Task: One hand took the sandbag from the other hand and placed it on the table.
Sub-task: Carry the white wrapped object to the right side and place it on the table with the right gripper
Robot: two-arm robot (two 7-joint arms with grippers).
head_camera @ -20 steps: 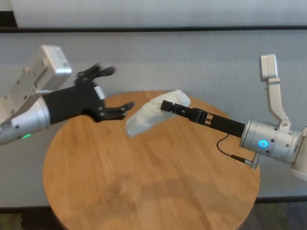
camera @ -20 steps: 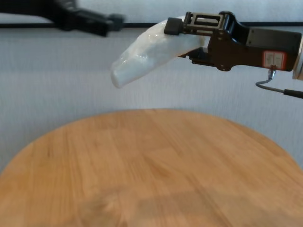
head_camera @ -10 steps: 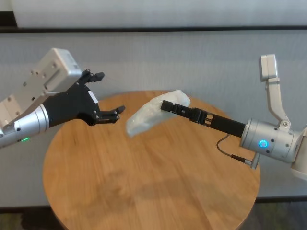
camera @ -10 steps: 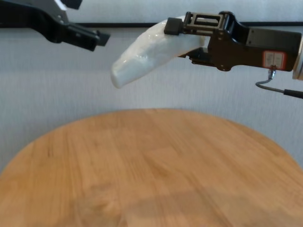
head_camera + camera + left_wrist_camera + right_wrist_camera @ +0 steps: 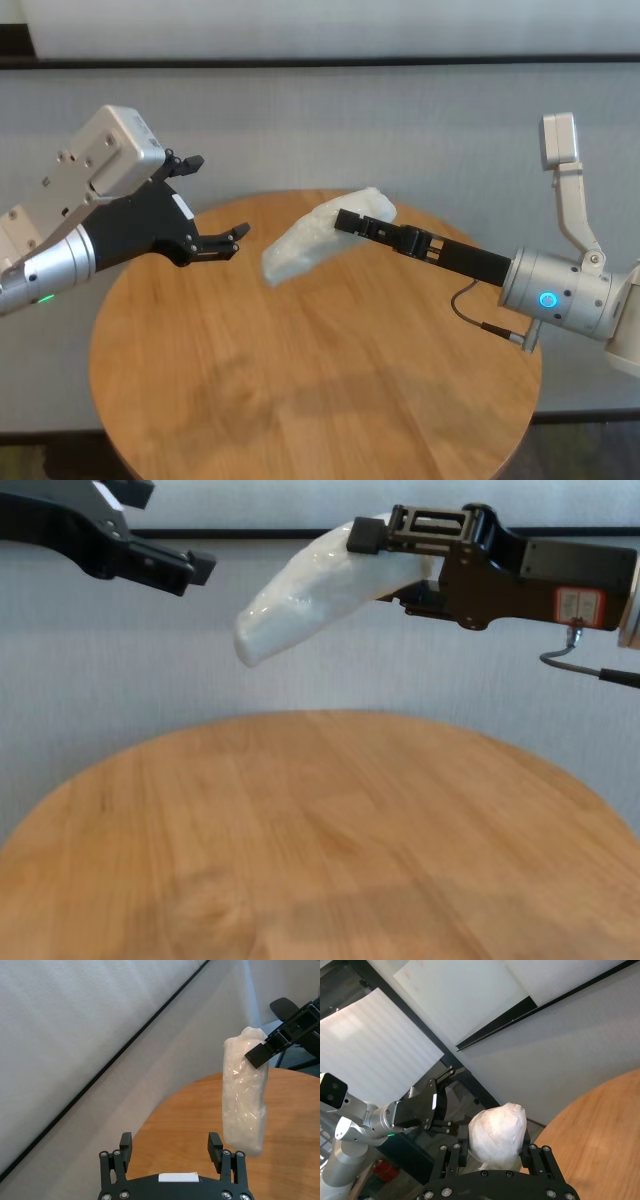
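Right gripper (image 5: pixel 352 222) clamped on one end of sandbag (image 5: pixel 310 240), holding it in air above far half of round table (image 5: pixel 300 390). Free end of bag droops leftward. Left gripper (image 5: pixel 205 208) at left, fingers spread, empty, near bag but apart.

The head view looks forward and down from above, taking in most of the round desk (image 5: pixel 310 380) with both arms reaching over it from either side. The chest view sits lower and nearer, almost level with the desk (image 5: pixel 320 830), its top filling the bottom. The left wrist view looks along the left pincer (image 5: pixel 172 1147) toward the bag (image 5: pixel 244 1095) above the desk, from some way off. The right wrist view looks past the right pincer (image 5: pixel 495 1152), very close to the bag (image 5: pixel 497 1130), and on to the left pincer (image 5: pixel 440 1105) beyond. All four share the bag.
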